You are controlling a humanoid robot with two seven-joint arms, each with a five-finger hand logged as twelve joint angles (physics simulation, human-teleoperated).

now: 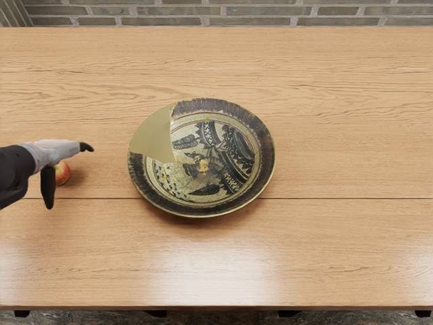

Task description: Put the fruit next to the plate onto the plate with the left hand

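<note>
Grey left hand [51, 154] with black fingertips, coming in over the table's left edge on a black sleeve [13, 175]. I read it as released. The fingers [82, 147] stretch out flat toward the right, the thumb [47, 191] hangs down toward the near edge, and nothing is gripped.

In the angle between fingers and thumb sits the small round red-and-yellow fruit [63, 173]. It is on the tabletop close to the left edge, roughly midway between the far and near edges. The hand covers its left part, and I can't tell whether the palm touches it. The fruit is not on the plate; a strip of bare wood lies between the two.

To the fruit's right, near the table's middle and a little left of centre, is the wide round ceramic plate [266, 157]. It has a dark rim, a gold outer edge and black painted figures on a pale centre. A plain tan patch [153, 139] covers the rim's far-left part. The plate lies flat with nothing in it.

The light wooden table [325, 257] has a plank seam running left to right under the plate's near side. Past the far edge is a grey brick wall [270, 13].
</note>
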